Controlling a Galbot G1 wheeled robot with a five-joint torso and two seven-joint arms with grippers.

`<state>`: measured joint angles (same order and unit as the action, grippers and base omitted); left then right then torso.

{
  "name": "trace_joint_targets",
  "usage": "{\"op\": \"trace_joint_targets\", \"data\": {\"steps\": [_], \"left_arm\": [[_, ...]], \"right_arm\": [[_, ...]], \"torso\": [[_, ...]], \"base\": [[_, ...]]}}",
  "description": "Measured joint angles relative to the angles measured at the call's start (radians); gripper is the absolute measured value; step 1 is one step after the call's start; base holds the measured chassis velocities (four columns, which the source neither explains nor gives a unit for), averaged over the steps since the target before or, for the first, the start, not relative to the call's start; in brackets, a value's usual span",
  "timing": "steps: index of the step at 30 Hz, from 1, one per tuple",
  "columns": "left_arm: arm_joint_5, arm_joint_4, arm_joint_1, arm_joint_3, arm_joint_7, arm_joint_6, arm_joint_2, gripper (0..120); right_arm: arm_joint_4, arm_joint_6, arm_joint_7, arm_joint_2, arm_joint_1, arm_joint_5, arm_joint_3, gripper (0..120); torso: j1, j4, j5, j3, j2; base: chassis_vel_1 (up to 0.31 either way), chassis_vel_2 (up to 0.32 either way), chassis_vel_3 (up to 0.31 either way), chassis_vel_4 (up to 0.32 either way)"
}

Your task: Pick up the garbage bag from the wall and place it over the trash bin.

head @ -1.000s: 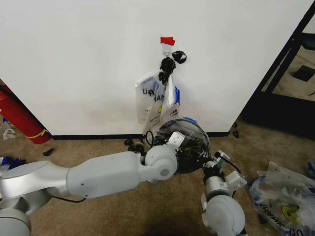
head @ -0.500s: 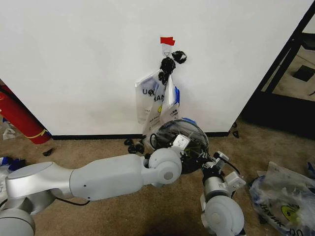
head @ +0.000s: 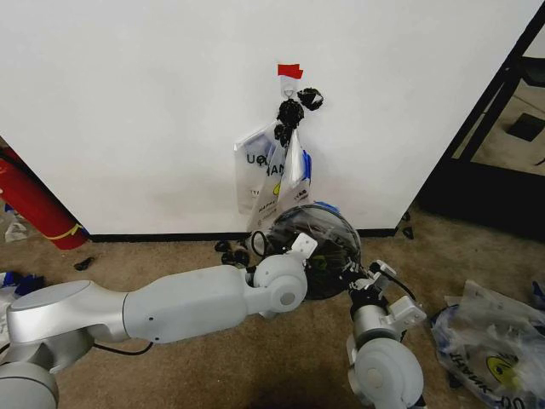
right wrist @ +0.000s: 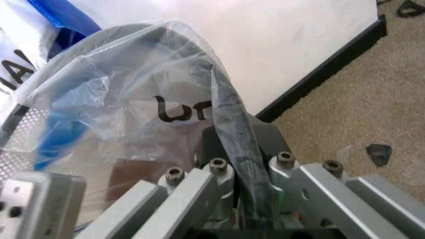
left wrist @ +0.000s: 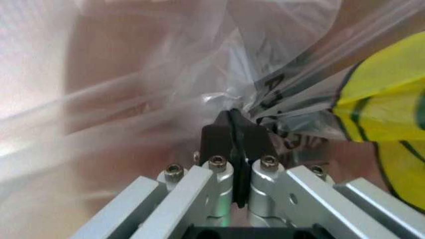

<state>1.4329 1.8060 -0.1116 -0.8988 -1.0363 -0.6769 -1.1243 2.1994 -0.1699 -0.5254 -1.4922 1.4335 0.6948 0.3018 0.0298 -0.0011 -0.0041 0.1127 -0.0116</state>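
Head view shows both arms reaching down to the trash bin [head: 319, 256], which stands on the carpet just in front of the wall [head: 153, 111]. A garbage bag [head: 328, 223] is draped as a clear film over the bin's mouth, so the step in hand looks like the last one: stretching the bag over the rim.

The left end effector [left wrist: 234, 130] has its black fingers pressed together on a gathered fold of the bag, with the yellow print just beside it. The right end effector [right wrist: 232, 144] is likewise clamped on a twisted strand of the film at the right side of the bin, where black lettering and the mesh wall show through.

My judgement is that the next move calls for pulling the two pinched edges apart and down past the rim, gently, since the film is thin and could tear or slip out of the fingers. The light bin could also tip or slide under uneven pull.

More bags of the same print [head: 271, 175] hang on the wall from a hook marked with red tape [head: 289, 70], directly above the bin and nearly touching it; they may snag a rising arm. Small black scraps [head: 232, 250] lie by the baseboard. A red cylinder [head: 34, 209] leans at the left, and another printed bag [head: 490, 341] lies on the carpet at the right, both well apart from the bin.
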Motion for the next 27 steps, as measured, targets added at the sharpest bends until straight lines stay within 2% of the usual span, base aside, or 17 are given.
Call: {"op": "trace_joint_targets", "data": {"steps": [18, 27], "left_arm": [[-0.057, -0.088, -0.001, -0.013, 0.013, -0.007, -0.039, 0], [-0.036, 0.027, 0.015, -0.014, 0.002, -0.009, -0.019, 0]], "right_arm": [[0.013, -0.001, 0.000, 0.004, 0.005, -0.003, -0.009, 0], [0.002, -0.001, 0.001, 0.003, 0.001, -0.004, -0.003, 0]], "torso": [[0.000, 0.0000, 0.0001, 0.000, 0.000], [0.000, 0.0000, 0.0001, 0.000, 0.000]], "base": [[0.000, 0.000, 0.000, 0.000], [0.000, 0.000, 0.000, 0.000]]}}
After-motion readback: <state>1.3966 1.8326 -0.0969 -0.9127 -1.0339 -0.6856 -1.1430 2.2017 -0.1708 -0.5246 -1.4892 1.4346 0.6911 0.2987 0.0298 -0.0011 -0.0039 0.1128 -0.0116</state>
